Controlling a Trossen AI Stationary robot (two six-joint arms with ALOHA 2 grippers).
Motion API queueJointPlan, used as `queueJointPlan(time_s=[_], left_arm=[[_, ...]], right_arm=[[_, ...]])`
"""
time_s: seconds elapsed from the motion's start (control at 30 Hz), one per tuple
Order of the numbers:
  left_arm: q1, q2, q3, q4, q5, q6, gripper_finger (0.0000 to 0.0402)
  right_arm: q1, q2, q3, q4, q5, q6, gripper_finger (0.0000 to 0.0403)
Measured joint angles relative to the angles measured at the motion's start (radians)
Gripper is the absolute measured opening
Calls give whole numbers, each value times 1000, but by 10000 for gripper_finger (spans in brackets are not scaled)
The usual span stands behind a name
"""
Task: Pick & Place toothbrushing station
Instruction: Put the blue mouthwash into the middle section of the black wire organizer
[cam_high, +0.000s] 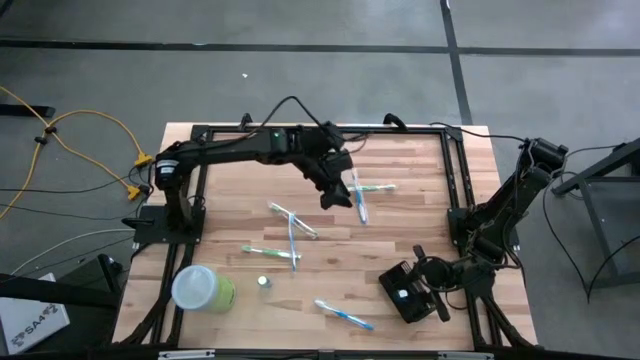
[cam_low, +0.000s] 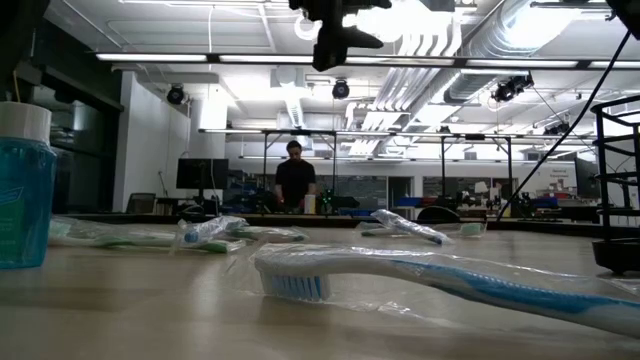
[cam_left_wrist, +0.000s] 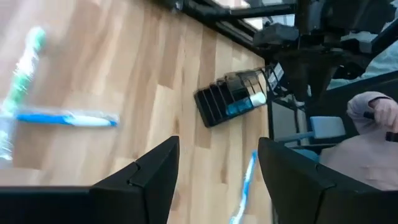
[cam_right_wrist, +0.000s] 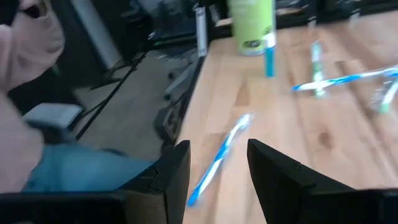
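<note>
I see even overhead light on the table (cam_high: 400, 215), shadows soft. Ceiling strip lights (cam_low: 300, 58) glare in the low view. Near toothbrush (cam_low: 420, 275) sharp there; both wrist views smeared with blur.

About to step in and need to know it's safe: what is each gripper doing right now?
Left gripper: open, empty, raised over the table's middle.
Right gripper: open, holding nothing, near the toothbrushing station at the table's right front.

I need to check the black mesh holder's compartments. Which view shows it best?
The left wrist view: the black mesh holder lies unobstructed, its slots visible. The high view shows it small beside the right gripper. The low view catches perhaps an edge; the right wrist view misses it.
</note>
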Motion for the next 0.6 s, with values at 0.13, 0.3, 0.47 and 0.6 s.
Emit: queueJointPlan(time_s=[0.13, 0.3, 0.47, 0.6], left_arm=[[14, -55, 0, -12, -14, 78, 214], [16, -126, 0, -67, -77, 149, 214], [6, -160, 0, -143, -121, 187, 214], [-15, -161, -6, -172, -156, 216, 214]], right_arm=[[0, 0, 0, -4, 87, 3, 152], [-30, -35, 0, -40, 155, 8, 152], [-107, -109, 0, -124, 149, 19, 152], [-178, -168, 0, -176, 113, -4, 152]])
